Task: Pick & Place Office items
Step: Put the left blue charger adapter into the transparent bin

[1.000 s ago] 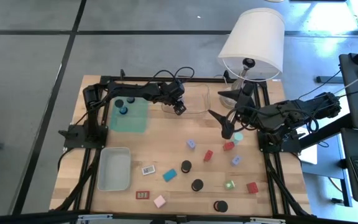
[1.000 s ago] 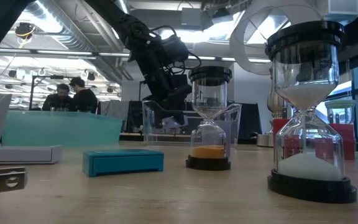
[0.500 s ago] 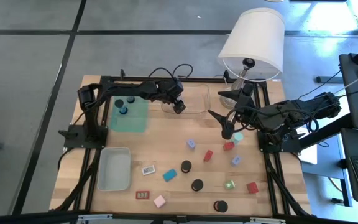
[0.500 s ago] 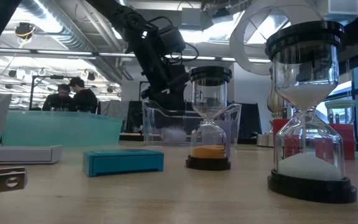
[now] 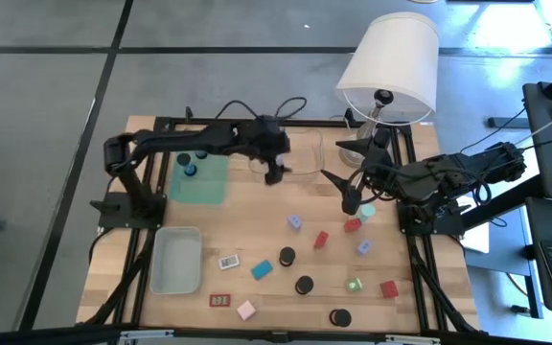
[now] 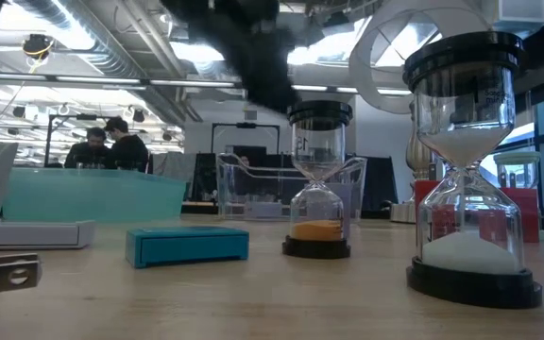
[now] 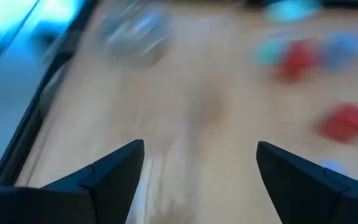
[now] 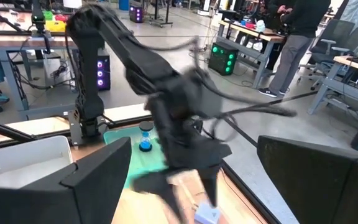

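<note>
Wooden table (image 5: 257, 196) (people (image 6: 110, 144) behind)

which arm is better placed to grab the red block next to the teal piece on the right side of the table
The right. Its gripper, fingers open, is held high above the table, on the same side as the red block and the teal piece. The left gripper, also open and empty, is over the clear tray at the table's far side, farther off.
</note>
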